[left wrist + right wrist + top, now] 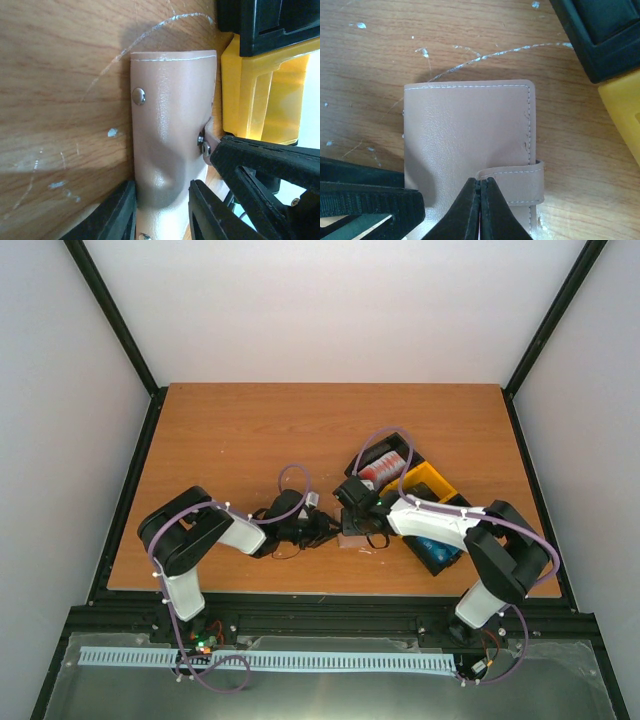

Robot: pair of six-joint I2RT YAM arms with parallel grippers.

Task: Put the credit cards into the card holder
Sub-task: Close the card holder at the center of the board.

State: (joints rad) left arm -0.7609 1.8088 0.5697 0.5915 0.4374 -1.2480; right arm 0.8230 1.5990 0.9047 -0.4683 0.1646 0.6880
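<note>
Left fingers (120,215), partly open, clamp one end of the closed tan-brown leather-look card holder (170,115), lying on the wooden worktop (60,100) just beside the black-and-yellow plastic tray (245,85). Right fingers (467,215), pressed together, sit at its strap (512,185). Opening it seems underway, and next that strap must peel free.

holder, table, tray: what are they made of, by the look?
Holder: tan leather or faux leather, can't tell which; fine grain, soft sheen, stitched edge, metal snap studs.
Table: wood-grain top, likely laminate; scratched and flecked white.
Tray: hard moulded plastic, glossy, yellow and black parts.
</note>
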